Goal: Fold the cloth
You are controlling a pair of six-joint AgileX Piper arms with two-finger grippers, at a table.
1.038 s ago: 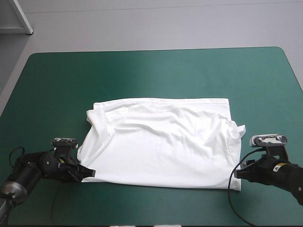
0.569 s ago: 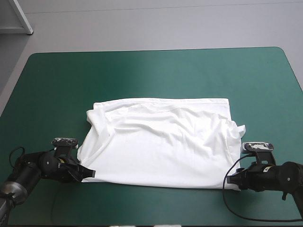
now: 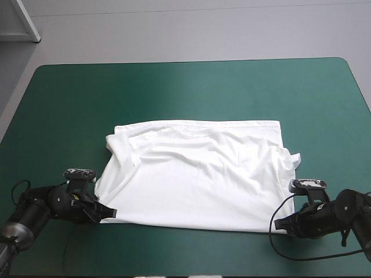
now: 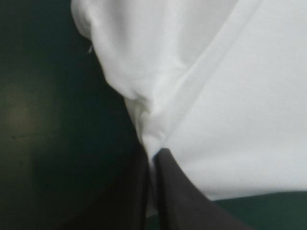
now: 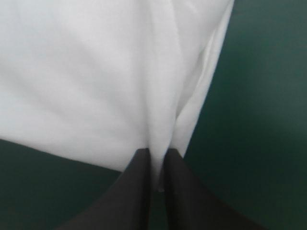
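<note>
Left tool (image 4: 154, 154) and right tool (image 5: 156, 154) lie low, apparently pinching T-shirt (image 3: 197, 179) corners.

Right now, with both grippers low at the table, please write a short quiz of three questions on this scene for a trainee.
1. True or false: the T-shirt hangs lifted above the table.
2. The left gripper is: A open over bare table; B shut on the T-shirt's near corner; C pressing the T-shirt's middle.
3. Fill in: the right gripper pinches the T-shirt's near ____ corner.
Key: 1 false, it lies flat; 2 B; 3 right.
</note>
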